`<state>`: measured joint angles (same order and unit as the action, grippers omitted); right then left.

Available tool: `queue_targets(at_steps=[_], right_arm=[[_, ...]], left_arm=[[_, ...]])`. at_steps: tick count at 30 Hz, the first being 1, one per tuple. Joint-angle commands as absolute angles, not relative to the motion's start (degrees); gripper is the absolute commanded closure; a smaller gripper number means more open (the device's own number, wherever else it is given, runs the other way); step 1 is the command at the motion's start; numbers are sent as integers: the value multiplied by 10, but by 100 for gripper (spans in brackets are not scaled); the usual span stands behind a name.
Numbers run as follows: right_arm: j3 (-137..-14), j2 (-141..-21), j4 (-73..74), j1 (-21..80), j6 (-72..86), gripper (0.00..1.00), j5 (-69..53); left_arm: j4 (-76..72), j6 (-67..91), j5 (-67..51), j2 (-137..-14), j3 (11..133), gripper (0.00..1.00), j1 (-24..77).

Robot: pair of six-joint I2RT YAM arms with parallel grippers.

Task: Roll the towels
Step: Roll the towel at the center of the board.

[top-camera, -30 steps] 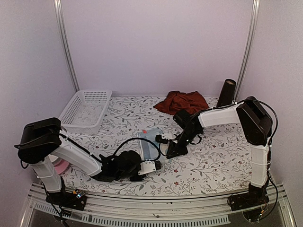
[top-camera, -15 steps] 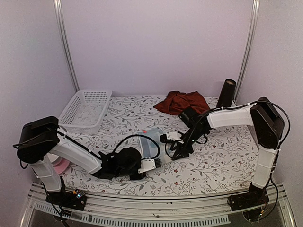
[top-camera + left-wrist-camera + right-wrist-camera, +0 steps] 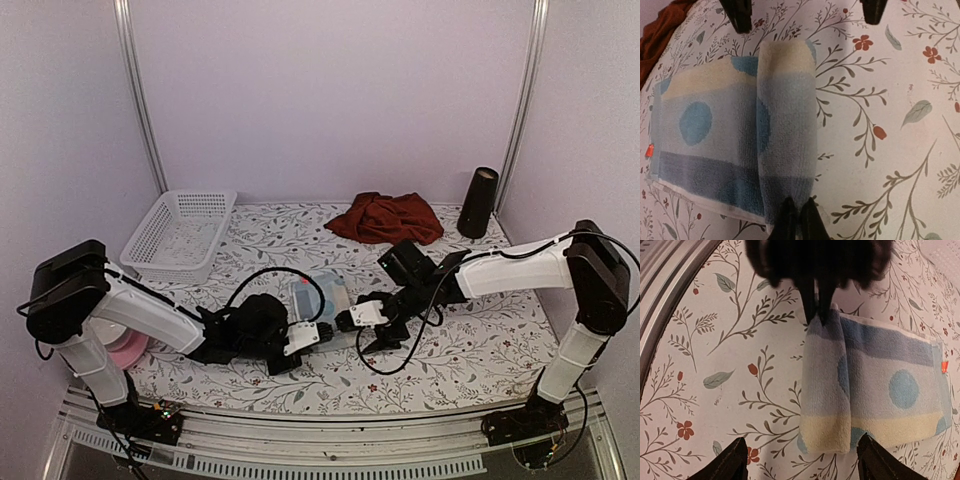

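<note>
The pastel checked towel lies on the flowered table between both arms, one long side turned over into a thick fold, its red tag on the flat side. My left gripper is shut on the near end of that fold. My right gripper stands open, one finger on each side of the fold's other end, touching nothing. In the top view the left gripper and the right gripper face each other across the towel. The dark red towel lies crumpled at the back.
A white mesh basket stands at the back left. A black cylinder stands upright at the back right, beside the red towel. A pink object lies behind the left arm. The table's metal front rail runs close to the towel.
My right gripper has opened and let go of the pastel towel and lifted a little, and its arm has stretched out. The left gripper has stayed shut on the fold's end, shifting slightly left and back.
</note>
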<state>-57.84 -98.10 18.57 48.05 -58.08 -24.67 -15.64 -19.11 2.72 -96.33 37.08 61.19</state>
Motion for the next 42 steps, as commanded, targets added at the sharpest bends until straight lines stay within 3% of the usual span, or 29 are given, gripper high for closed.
queue_targets(at_steps=[1,25,32,37,42], right_arm=[[-568,-1006,140,522,-589,25,-208],[-553,-1056,105,532,-597,52,-118],[-544,-1070,107,535,-615,50,-102],[-548,-1044,111,532,-599,41,-170],[-556,-1029,111,523,-580,40,-192]], left_arm=[[-140,-172,-18,-953,380,100,596],[-135,-154,-71,-937,375,100,565],[-140,-149,-81,-933,371,100,559],[-147,-147,-80,-933,367,100,559],[-156,-143,-82,-939,366,100,559]])
